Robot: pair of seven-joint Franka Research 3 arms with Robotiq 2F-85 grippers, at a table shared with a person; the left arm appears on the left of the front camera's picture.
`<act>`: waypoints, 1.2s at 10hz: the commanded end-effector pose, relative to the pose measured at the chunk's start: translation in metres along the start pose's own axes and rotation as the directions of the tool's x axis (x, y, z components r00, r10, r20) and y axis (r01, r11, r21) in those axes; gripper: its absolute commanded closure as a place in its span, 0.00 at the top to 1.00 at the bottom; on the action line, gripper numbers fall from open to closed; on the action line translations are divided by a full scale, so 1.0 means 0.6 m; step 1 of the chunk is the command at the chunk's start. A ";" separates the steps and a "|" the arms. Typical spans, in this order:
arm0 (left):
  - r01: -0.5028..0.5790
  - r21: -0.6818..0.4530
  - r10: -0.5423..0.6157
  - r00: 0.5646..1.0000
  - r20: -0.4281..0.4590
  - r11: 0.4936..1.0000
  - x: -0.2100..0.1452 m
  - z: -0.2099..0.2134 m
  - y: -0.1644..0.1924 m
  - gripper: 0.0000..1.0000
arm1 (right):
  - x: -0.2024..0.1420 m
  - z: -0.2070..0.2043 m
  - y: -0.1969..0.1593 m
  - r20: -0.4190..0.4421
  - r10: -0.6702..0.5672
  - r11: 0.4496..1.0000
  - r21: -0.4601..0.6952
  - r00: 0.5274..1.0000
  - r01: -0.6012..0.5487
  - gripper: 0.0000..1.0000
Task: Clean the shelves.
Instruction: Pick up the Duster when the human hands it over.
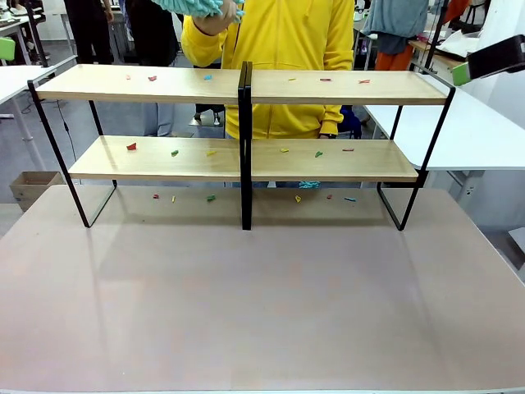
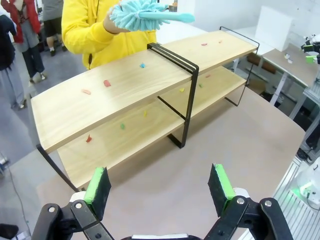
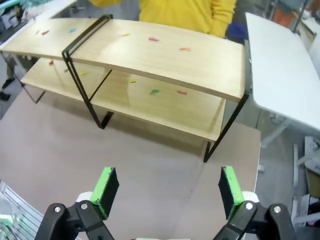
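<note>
The shelves [image 1: 164,84] stand across the far half of the table: two long light-wood boards on a thin black frame with a central black post [image 1: 245,139]. Small coloured scraps [image 1: 131,146] lie scattered on both boards and on the tabletop under the rack. Behind it a person in a yellow top holds a teal fluffy duster [image 2: 135,14] above the top board's left half. My left gripper [image 2: 159,187] is open and empty, hovering over the table short of the shelves [image 2: 130,85]. Facing the rack's right end [image 3: 165,55], my right gripper [image 3: 167,187] is likewise open and empty.
The brownish-pink tabletop [image 1: 262,312] in front of the rack is bare. A white table [image 1: 484,131] adjoins at the right and another at the far left. A cardboard box [image 1: 33,187] sits on the floor at the left. People stand in the background.
</note>
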State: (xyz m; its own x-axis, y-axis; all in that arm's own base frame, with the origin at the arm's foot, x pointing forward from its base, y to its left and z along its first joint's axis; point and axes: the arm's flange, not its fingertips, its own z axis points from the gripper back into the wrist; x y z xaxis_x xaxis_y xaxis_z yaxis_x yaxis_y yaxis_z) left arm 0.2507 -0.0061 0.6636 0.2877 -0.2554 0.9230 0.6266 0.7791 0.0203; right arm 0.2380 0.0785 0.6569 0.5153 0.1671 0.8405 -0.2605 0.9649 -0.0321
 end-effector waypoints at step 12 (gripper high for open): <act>0.004 -0.013 -0.004 1.000 -0.007 1.000 0.000 -0.008 -0.004 1.00 | 0.000 0.004 0.029 0.007 0.025 1.000 0.013 1.000 -0.025 1.00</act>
State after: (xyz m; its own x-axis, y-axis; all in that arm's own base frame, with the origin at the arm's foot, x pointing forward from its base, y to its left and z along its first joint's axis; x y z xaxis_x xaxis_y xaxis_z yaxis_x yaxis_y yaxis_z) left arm 0.2535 -0.0110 0.6613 0.2937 -0.2632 0.9190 0.6372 0.7705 0.0170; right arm 0.2315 0.0954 0.6573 0.5029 0.1922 0.8427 -0.2854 0.9572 -0.0480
